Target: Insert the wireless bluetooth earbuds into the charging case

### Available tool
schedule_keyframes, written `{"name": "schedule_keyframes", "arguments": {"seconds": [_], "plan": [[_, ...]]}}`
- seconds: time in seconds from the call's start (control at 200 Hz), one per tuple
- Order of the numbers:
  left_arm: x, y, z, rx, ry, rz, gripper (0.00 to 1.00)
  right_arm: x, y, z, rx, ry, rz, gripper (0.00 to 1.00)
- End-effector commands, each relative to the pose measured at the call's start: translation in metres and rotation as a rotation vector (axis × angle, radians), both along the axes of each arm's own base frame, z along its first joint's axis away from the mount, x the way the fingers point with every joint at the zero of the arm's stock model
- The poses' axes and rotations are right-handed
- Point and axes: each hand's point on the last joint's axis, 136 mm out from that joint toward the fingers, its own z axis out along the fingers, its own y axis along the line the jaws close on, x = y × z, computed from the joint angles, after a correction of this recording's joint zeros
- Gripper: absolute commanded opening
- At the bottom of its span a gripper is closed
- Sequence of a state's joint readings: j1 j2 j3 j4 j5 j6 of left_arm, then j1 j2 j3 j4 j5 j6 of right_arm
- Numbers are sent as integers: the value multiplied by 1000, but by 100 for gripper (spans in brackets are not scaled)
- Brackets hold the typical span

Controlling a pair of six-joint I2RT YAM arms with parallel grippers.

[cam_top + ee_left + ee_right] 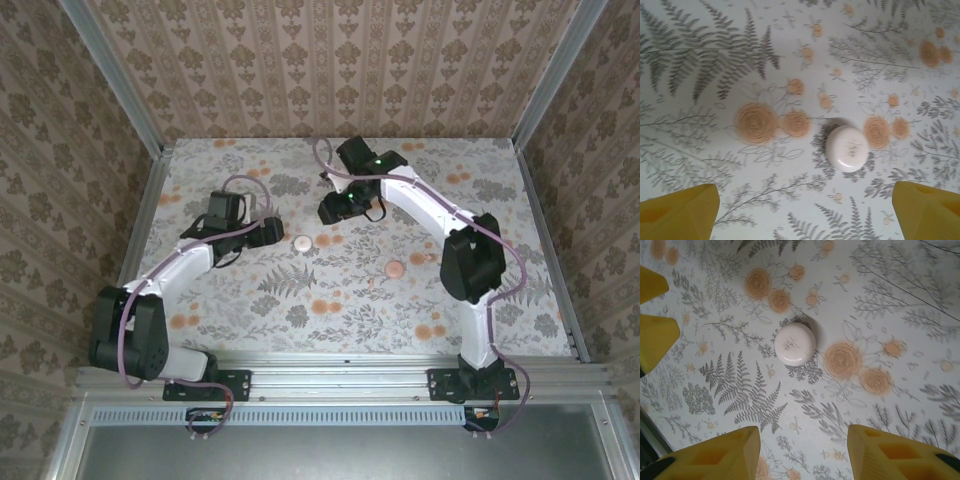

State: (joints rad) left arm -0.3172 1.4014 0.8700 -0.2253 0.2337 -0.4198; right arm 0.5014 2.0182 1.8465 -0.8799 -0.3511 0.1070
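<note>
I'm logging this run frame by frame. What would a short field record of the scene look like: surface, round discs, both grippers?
surface: floral tablecloth
round disc: whitish-pink, lying flat on the cloth, untouched
second disc: farther right on the cloth, apart from both grippers
left gripper: open, empty, fingers wide, short of the round disc
right gripper: open, empty, looking down on the same disc

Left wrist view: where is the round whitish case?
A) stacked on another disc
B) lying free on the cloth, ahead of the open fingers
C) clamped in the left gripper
B: the round whitish case lies on the floral cloth, apart from the left gripper, whose jaws stand wide open.
</note>
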Motion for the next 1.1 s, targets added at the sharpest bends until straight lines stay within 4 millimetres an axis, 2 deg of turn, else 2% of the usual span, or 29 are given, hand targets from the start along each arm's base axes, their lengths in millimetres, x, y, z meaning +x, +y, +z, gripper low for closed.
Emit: {"name": "schedule_keyframes", "arguments": {"seconds": [0.0,0.155,0.21,0.23,0.245,0.49,0.665,0.72,0.845,1.015,1.095], "plan": [[0,-15,6,22,19,-15,90,4,-24,15,14,-26,-146,50],[-3,-40,6,31,19,-55,90,-13,-58,6,-1,16,-257,50],[0,-43,3,31,35,-52,90,-22,-72,0,-14,39,-296,50],[-6,-56,3,31,39,-88,90,-25,-77,-4,-20,51,-311,50],[-7,-59,2,33,44,-95,90,-28,-81,-5,-23,56,-322,50],[-15,-103,-6,47,79,-188,89,-76,-154,-35,-164,164,-472,50],[-16,-126,-15,47,110,-229,89,-113,-189,-60,-303,236,-499,53],[-16,-131,-16,48,118,-238,89,-122,-192,-67,-320,264,-501,53],[-14,-139,-21,43,133,-243,89,-136,-184,-83,-269,334,-532,53],[-12,-144,-25,32,153,-252,89,-131,-182,-85,-250,342,-584,54],[-10,-144,-25,33,153,-253,89,-126,-182,-88,-266,347,-615,59]]}}
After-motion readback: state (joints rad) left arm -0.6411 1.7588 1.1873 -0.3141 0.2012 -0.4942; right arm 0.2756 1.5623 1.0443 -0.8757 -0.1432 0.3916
